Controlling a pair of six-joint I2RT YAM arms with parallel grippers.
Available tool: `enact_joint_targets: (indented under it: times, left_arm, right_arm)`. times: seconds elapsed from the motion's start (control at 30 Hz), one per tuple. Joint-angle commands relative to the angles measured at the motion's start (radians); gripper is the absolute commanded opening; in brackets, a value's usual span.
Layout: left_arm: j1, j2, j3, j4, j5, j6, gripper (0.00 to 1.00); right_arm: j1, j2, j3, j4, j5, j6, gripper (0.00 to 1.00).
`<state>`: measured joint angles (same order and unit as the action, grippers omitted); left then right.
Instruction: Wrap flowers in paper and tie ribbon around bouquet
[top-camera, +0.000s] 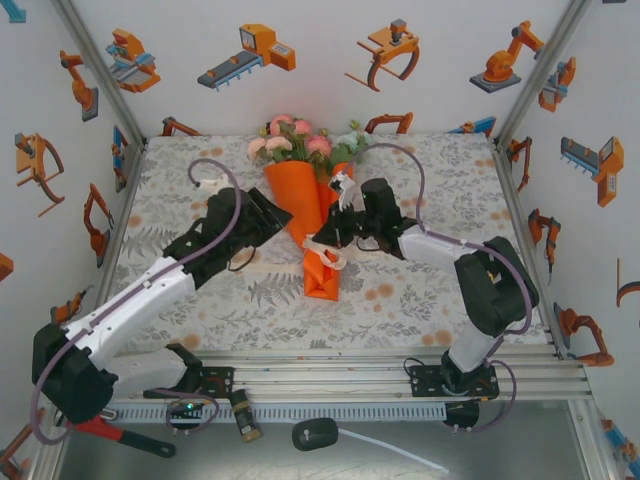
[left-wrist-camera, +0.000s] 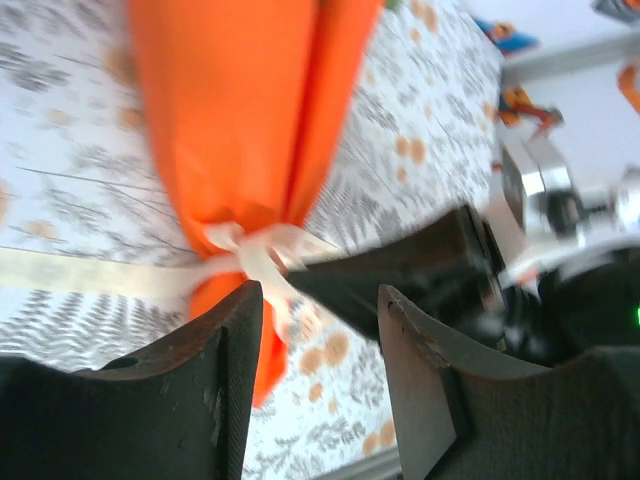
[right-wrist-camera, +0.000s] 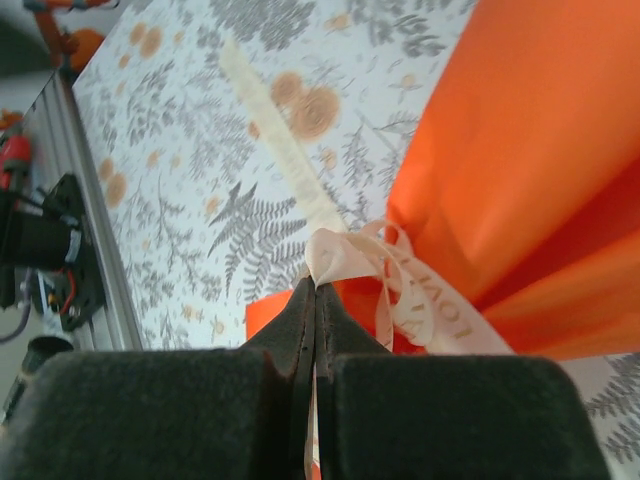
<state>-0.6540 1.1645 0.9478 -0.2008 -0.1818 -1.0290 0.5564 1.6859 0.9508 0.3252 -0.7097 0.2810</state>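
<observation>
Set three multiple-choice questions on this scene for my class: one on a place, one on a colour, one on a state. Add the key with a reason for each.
1. Where is the ribbon tied?
A. round the flower heads
B. round the narrow part of the paper
C. round an arm

2. What colour is the paper?
A. orange
B. blue
C. white

3. How is the right gripper?
A. wide open
B. shut on a stem
C. shut on the ribbon

Key:
1 B, the knot sits where the paper narrows.
2 A, the paper is bright orange.
3 C, its jaws meet with ribbon pinched between them.
</observation>
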Motion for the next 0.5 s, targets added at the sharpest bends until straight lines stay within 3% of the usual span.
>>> enact_joint_targets:
  times: [0.0, 0.2, 0.47]
  left_arm:
    - [0.044, 0.064, -0.001, -0.110, 0.179, -0.004, 0.50]
    - [0.046, 0.222, 0.023, 0.031, 0.390, -0.035, 0.52]
    - [0.050, 0.281, 0.049, 0.067, 0.347, -0.043, 0.52]
  right_arm:
    - [0.015, -0.048, -0.049, 0.099, -0.110, -0.084, 0.00]
    - [0.018, -0.050, -0.027, 0.087, -0.091, -0.112, 0.00]
    - [0.019, -0.059, -0.001, 0.108, -0.046, -0.118, 0.00]
